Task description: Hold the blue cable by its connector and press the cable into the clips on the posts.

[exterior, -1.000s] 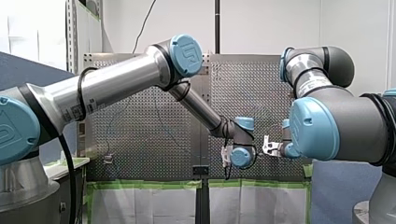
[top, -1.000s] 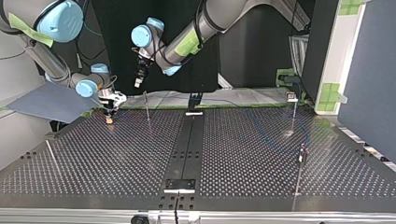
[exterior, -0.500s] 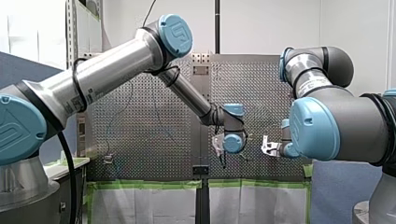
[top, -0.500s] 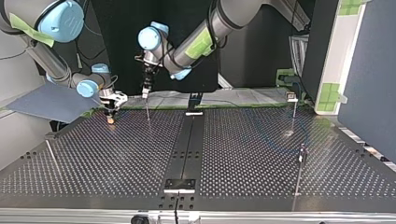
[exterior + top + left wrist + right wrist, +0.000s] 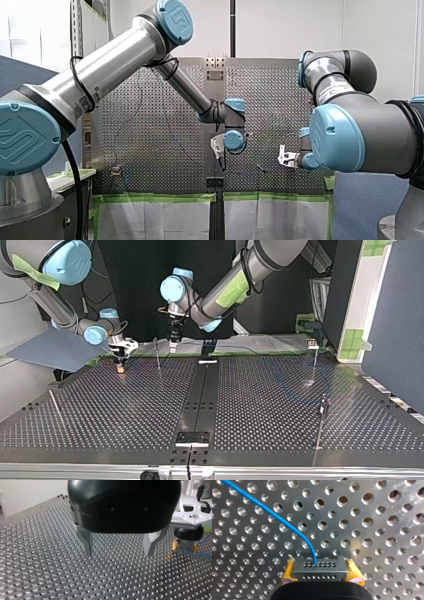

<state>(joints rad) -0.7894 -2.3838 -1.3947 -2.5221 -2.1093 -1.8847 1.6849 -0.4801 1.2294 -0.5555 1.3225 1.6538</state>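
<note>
Risk: cable tension may twist the connector (image 5: 320, 570) out of the pads (image 5: 288, 572) (grip is on its narrow ends only), so the cable misses the clips. Right end effector (image 5: 120, 359) clamps it, low over the worktop (image 5: 250, 405), at nine o'clock of the nearest post (image 5: 157, 354) in the top view. Left end effector (image 5: 119, 552): fingers apart, empty. Blue cable (image 5: 274, 513): thin, slack, curving.

Shiny metal table (image 5: 380, 511), glossy black left gripper (image 5: 118, 553), matt grey metal connector (image 5: 319, 568), smooth blue cable (image 5: 269, 512)
</note>
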